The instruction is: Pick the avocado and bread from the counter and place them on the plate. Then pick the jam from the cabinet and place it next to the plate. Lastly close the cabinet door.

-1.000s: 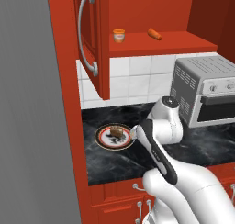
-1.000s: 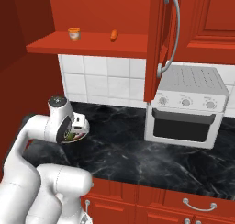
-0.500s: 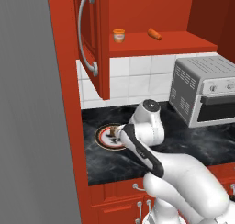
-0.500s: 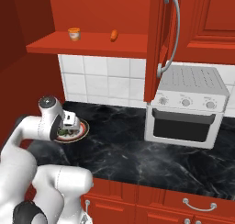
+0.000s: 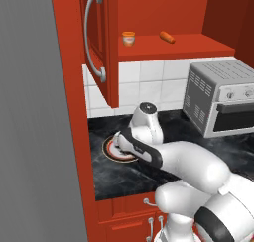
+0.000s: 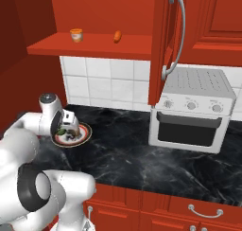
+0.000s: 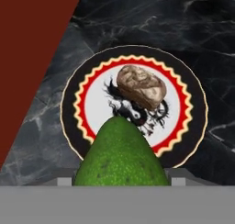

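Avocado (image 7: 120, 154) fills the near foreground of the hand view at 6 o'clock, clamped between the fingers of the gripper (image 6: 63, 128), which hangs just above the plate (image 7: 75, 92).

Bread (image 7: 140, 89) lies on the plate's white centre, toward 12 o'clock from the avocado.

Risks, as judged from here:
- Avocado sits over the plate's 6 o'clock rim, not its centre. Released here, a round fruit could roll off the rim onto the counter (image 7: 193, 30).
- Brought in further, it may land against the bread and nudge it toward the far rim.
- Arm is folded tight beside the red side panel (image 7: 32, 44) at 9 o'clock; a wide lift-off could brush it.

Surface: black marble counter, faint white veins, plate near its left end in the right base view.

Room, further out: toaster oven (image 6: 191, 109) at 3 o'clock on the same counter, well apart from the plate. White tile backsplash (image 6: 101, 81) behind. Above, cabinet (image 6: 90, 44) open, cabinet door (image 6: 163, 40) swung out; jam (image 6: 76, 34) on the shelf at 12 o'clock, an elongated orange item (image 6: 117, 36) beside it, apart. 2 steps still to do up there.
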